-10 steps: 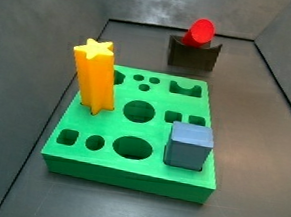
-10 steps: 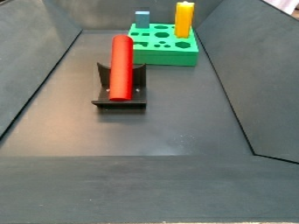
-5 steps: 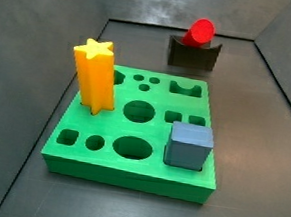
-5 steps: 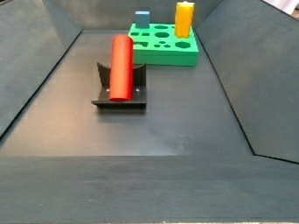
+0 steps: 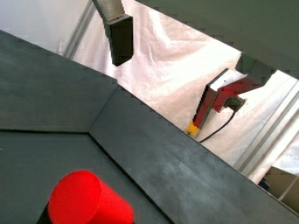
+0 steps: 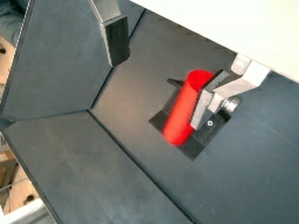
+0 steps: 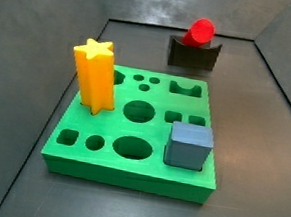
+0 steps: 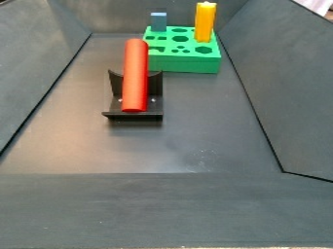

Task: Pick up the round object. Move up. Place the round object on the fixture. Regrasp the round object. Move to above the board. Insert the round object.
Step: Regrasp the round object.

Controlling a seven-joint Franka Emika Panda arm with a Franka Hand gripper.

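Gripper: you see it only in both wrist views, high over the grey floor [image 8: 196,126]. In one wrist view a dark-padded finger [image 6: 115,39] and a silver finger [image 6: 229,86] stand far apart, so your gripper [image 6: 170,63] is spread wide with nothing held between the plates. In the other wrist view you get one dark pad [image 5: 121,41] and one silver plate [image 5: 239,86], again well apart. Neither side view shows the arm clearly.

Round object: your red peg [image 8: 134,72] lies on its side across the fixture, resting in the notch, with one end overhanging. In a side view you look at it end-on, a red disc [image 7: 200,31] above the block. From the wrist you see it below the open fingers, lengthwise [image 6: 186,107], not touched by either plate; the other wrist view catches only one rounded end [image 5: 89,199].

Fixture: the dark block [image 7: 193,54] stands on the floor behind the board, apart from it. You can see its base plate [image 8: 131,110] under the peg, and from the wrist a dark edge [image 6: 162,117] beside the peg.

Board: the green block [image 7: 129,134] sits flat on the floor, well apart from the peg; in the other side view it lies beyond the fixture [image 8: 180,58].

On the board: a yellow star peg [image 7: 94,73] stands upright in it, and a blue-grey cube [image 7: 189,146] sits at one corner. Several round and shaped holes [image 7: 137,110] are open.
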